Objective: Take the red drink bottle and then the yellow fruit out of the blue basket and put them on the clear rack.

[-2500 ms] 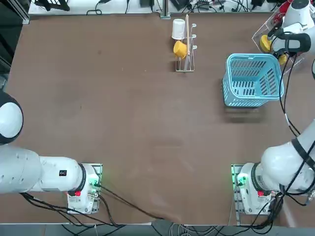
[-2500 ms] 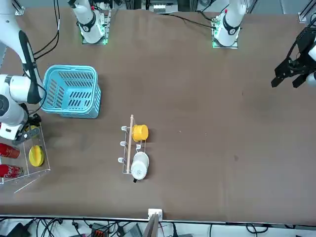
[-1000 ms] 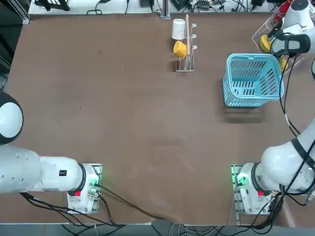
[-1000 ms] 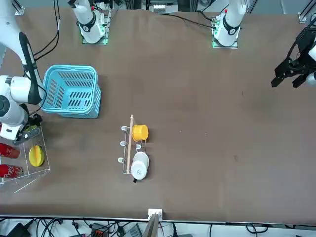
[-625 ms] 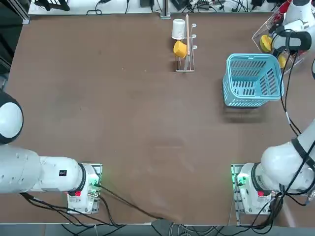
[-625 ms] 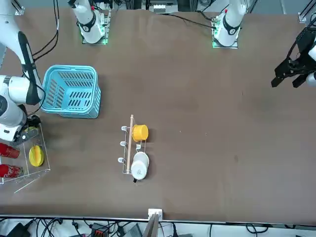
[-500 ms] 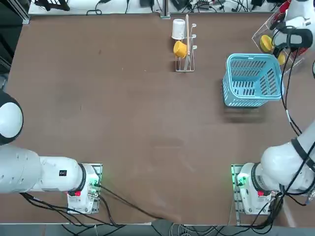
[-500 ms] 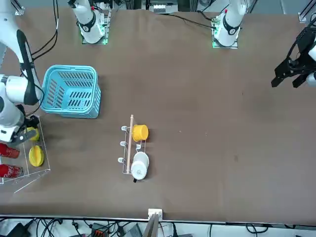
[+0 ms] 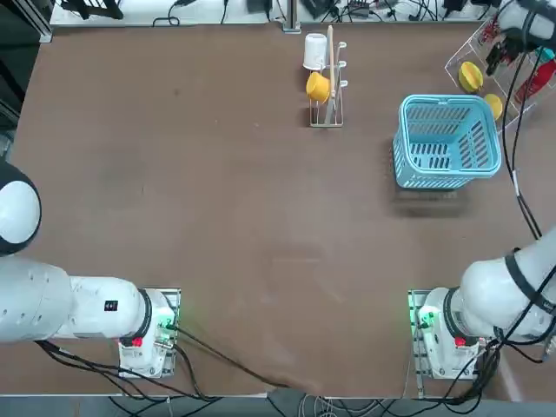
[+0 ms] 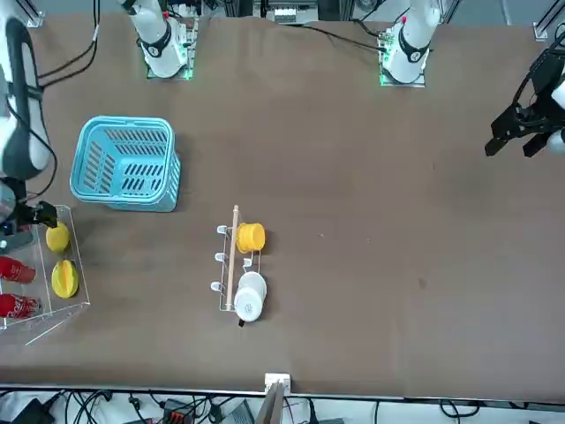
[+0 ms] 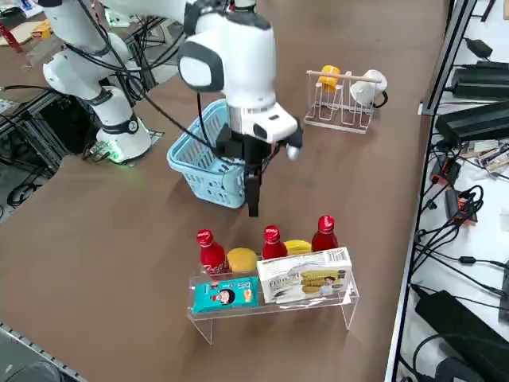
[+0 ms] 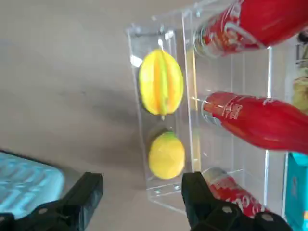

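Observation:
The blue basket (image 9: 447,143) (image 10: 126,163) (image 11: 208,163) stands empty on the table. On the clear rack (image 11: 274,306) (image 10: 62,309) three red drink bottles (image 11: 273,241) (image 12: 260,120) stand upright in a row; I cannot tell them apart. The small yellow fruit (image 12: 166,155) (image 10: 57,237) (image 11: 242,259) rests on the rack's front shelf beside a bigger ribbed yellow fruit (image 12: 161,83) (image 10: 64,278). My right gripper (image 12: 144,202) (image 11: 253,199) (image 10: 22,221) hangs open and empty in the air above the table strip between basket and rack, clear of the fruit.
A white wire peg stand (image 9: 328,78) holds a yellow-orange cup (image 9: 318,87) and a white cup (image 9: 314,50) at the table's far middle. Two food packets (image 11: 306,278) lean in the rack's outer slot. The rack stands at the table's right edge.
My right gripper has lifted up and away from the rack, still open. The small yellow fruit stays on the rack shelf and now shows fully.

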Motion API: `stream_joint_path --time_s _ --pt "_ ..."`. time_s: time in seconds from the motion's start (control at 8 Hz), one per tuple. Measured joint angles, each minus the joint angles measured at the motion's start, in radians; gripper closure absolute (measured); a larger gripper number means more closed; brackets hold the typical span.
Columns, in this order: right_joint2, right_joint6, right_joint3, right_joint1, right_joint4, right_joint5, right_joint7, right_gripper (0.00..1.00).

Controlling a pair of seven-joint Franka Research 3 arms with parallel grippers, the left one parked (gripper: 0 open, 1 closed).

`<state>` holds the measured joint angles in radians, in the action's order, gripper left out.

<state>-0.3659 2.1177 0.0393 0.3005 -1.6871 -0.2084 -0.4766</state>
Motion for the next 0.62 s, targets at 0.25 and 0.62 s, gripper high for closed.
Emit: stream_joint_path --time_s 0.25,0.62 --pt "0.099 -0.094 0.001 -0.021 0.005 0.122 0.080 0.00" --pt "0.285 -0.313 0.006 -0.105 0.011 0.149 0.286 0.00"
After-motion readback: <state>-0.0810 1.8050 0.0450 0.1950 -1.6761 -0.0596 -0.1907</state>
